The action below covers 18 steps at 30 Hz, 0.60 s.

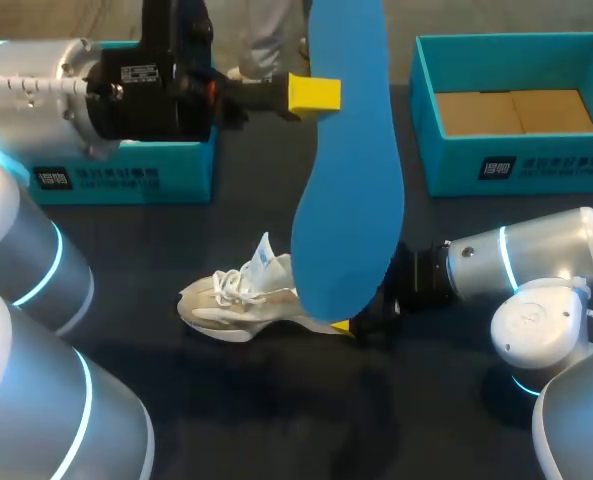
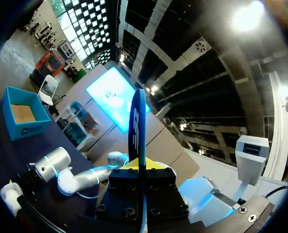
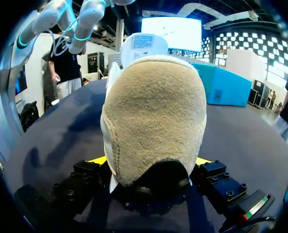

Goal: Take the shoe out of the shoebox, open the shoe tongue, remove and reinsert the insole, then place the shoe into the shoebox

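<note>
Currently: left gripper (image 2: 140,167) clamped on blue insole (image 1: 348,170), long axis near vertical, lower end over the shoe (image 1: 238,298). Right gripper (image 3: 151,162) pinches its heel on the table (image 1: 276,420), toe pointing left.

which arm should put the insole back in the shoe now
Left. The left gripper is shut on the blue insole, raised over the shoe; the right gripper clamps the shoe's heel on the table, likely steadying it.
</note>
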Motion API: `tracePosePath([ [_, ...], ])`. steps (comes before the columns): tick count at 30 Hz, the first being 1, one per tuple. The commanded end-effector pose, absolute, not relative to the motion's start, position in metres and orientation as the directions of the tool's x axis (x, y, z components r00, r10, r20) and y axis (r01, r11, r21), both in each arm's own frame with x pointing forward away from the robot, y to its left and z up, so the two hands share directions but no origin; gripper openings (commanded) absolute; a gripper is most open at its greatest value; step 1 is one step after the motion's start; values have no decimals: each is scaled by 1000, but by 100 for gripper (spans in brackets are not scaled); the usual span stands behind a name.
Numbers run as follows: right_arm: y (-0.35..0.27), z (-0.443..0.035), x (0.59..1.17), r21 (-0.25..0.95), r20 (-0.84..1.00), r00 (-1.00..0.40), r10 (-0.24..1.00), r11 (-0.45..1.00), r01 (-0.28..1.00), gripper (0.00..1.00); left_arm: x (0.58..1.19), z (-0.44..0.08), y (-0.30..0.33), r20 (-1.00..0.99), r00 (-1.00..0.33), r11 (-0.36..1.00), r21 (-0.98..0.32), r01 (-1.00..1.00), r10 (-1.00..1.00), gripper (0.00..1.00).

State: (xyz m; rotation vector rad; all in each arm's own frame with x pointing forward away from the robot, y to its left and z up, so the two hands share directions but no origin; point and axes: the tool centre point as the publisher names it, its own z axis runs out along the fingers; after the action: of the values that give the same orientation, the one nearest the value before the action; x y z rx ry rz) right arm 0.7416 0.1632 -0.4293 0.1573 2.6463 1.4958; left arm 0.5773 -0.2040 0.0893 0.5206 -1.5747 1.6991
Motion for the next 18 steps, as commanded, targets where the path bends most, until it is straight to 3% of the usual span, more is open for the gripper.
tracePosePath([
  [1, 165, -432, 742, 857, -35, -990, 139, 513, 42, 0, 572, 87, -199, 731, -637, 31, -663, -748, 247, 0],
  [18, 165, -432, 742, 857, -35, -990, 139, 513, 42, 0, 569, 87, -199, 727, -638, 5, -660, -751, 254, 0],
])
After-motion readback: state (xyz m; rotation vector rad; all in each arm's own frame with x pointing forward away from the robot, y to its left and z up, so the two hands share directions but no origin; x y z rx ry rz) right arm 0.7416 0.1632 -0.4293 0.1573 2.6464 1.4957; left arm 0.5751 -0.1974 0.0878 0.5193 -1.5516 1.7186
